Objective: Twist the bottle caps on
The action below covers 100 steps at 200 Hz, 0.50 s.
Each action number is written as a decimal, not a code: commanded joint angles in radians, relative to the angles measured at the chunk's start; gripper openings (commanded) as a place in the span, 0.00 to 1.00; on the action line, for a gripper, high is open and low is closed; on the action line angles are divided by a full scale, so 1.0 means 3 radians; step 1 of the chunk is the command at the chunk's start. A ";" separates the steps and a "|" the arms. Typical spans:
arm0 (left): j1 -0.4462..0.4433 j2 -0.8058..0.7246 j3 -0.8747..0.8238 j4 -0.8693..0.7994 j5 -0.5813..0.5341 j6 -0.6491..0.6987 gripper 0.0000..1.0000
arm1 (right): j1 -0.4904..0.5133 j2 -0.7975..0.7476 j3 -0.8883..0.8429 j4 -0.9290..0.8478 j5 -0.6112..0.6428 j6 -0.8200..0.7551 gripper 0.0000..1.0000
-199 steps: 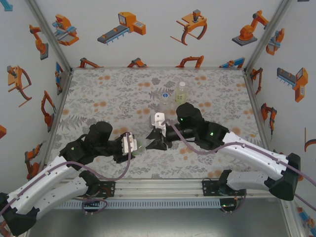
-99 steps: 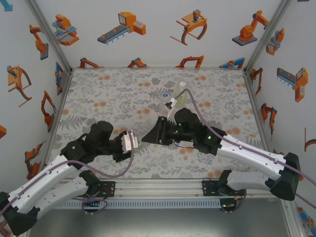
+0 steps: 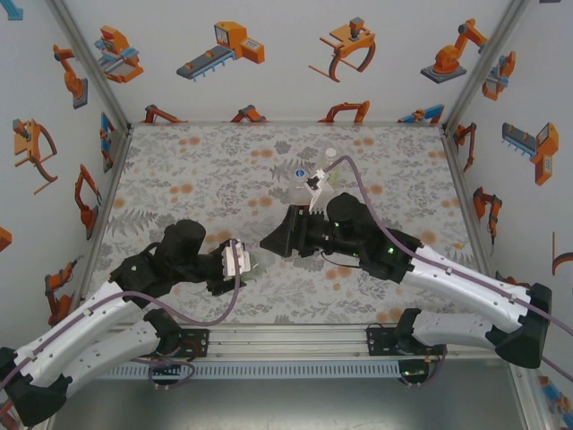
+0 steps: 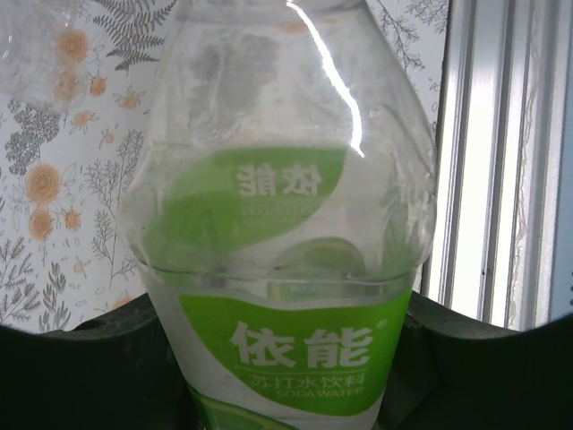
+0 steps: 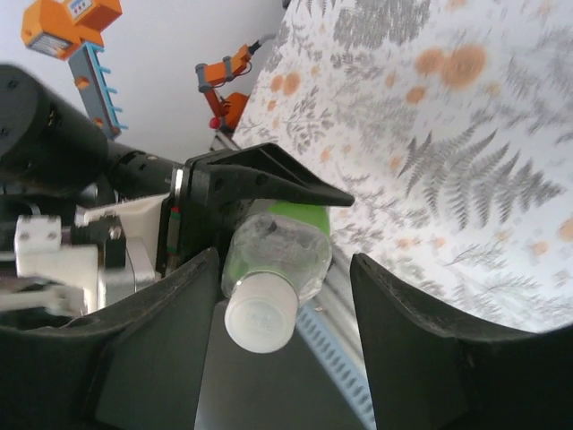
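Capped green bottle (image 4: 286,224) clamped in left gripper (image 4: 286,331); right gripper (image 5: 285,260) open around cap (image 5: 260,313) (not touching). Beyond, yellow bottle (image 3: 331,170) and clear bottle (image 3: 299,179): capped or not, unclear.

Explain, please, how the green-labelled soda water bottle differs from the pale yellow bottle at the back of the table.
The green-labelled soda water bottle is clamped in the left claw, tilted with its cap end up; the pale yellow bottle stands upright and free on the table. The soda water bottle bears a green printed label; on the pale yellow bottle none can be made out. Both are clear plastic and wear white caps.
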 commanded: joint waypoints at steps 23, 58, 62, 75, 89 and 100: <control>-0.0011 -0.0044 0.0073 0.0061 0.0282 0.0118 0.00 | -0.0027 -0.0131 0.0320 -0.0196 -0.0113 -0.1683 0.54; -0.0011 -0.0015 0.0080 0.0048 0.0388 0.0135 0.00 | -0.0029 -0.0093 0.0476 -0.0331 -0.0938 -0.2691 0.56; -0.0011 -0.0016 0.0080 0.0046 0.0388 0.0140 0.00 | -0.0026 -0.0072 0.0514 -0.0390 -0.1023 -0.2799 0.56; -0.0012 -0.0016 0.0075 0.0045 0.0378 0.0140 0.00 | -0.0026 0.0028 0.0654 -0.0654 -0.1290 -0.3201 0.56; -0.0012 -0.0017 0.0080 0.0039 0.0382 0.0140 0.00 | -0.0025 0.0138 0.0770 -0.0919 -0.1601 -0.3658 0.58; -0.0009 -0.0019 0.0080 0.0037 0.0392 0.0134 0.00 | -0.0020 0.0191 0.0809 -0.1011 -0.1719 -0.3925 0.58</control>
